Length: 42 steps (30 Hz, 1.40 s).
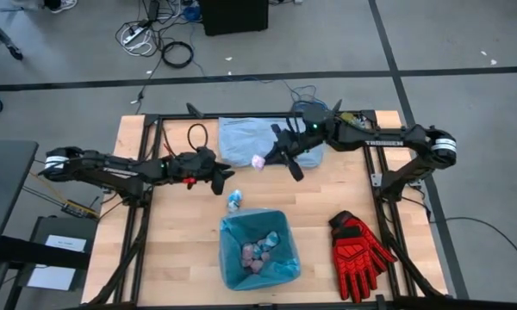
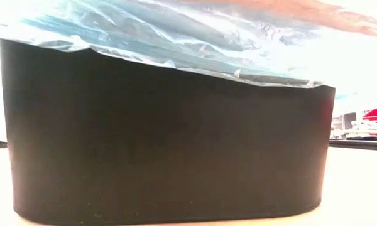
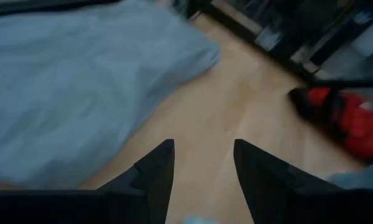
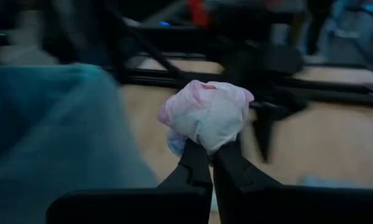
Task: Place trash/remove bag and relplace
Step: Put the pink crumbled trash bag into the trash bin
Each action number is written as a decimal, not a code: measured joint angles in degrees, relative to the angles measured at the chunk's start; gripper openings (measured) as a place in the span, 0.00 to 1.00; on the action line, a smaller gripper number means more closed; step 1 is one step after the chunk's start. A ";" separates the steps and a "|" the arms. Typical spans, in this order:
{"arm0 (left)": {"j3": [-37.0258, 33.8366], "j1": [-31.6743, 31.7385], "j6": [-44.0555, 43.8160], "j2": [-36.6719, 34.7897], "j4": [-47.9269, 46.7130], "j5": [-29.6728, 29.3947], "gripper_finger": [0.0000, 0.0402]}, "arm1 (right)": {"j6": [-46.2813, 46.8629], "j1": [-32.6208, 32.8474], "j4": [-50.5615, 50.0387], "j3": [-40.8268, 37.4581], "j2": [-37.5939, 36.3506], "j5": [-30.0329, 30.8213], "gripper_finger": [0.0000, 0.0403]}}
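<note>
The right gripper [image 1: 260, 161] is sitting just above the centre of the high view, its jaws pressed together on a pink-and-white paper wad [image 4: 206, 115] — the wrist view is showing the wad bulging above the closed fingertips [image 4: 196, 163]. It is hanging over the lower edge of the pale grey-blue bag [image 1: 257, 138], which is lying flat at the upper middle of the table [image 1: 185, 275].

The left gripper [image 1: 227, 176] is reaching in from the left of the frame, its jaws spread with nothing between them. Just below it a light blue and white wad [image 1: 234, 201] is lying on the wood.

The bin [image 1: 258, 250] is standing at the lower centre, lined with the bright cyan bag [image 1: 233, 234], and several pink and pale wads [image 1: 257, 255] are resting inside. In the low view the bin's dark wall [image 2: 169, 138] is filling most of the frame, with the crinkled liner [image 2: 157, 31] folding over its rim — little else is showing there.

A red and black glove [image 1: 358, 252] is lying at the lower right of the table, well apart from the bin
</note>
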 joint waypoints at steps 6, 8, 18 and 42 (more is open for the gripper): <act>0.05 1.56 5.17 -4.96 -1.13 6.56 0.44 | -1.17 5.73 -3.71 0.37 1.77 -0.34 0.00; 0.06 2.03 6.79 -6.97 -1.84 8.35 0.44 | -1.24 6.77 -5.44 2.41 2.16 -0.45 0.00; 0.02 2.54 10.58 -13.03 -2.86 13.01 0.44 | 5.22 15.53 -22.13 18.53 3.30 3.97 0.00; 0.00 2.40 10.40 -16.44 -18.96 17.72 0.44 | 17.42 27.20 -24.45 19.67 10.81 17.55 0.49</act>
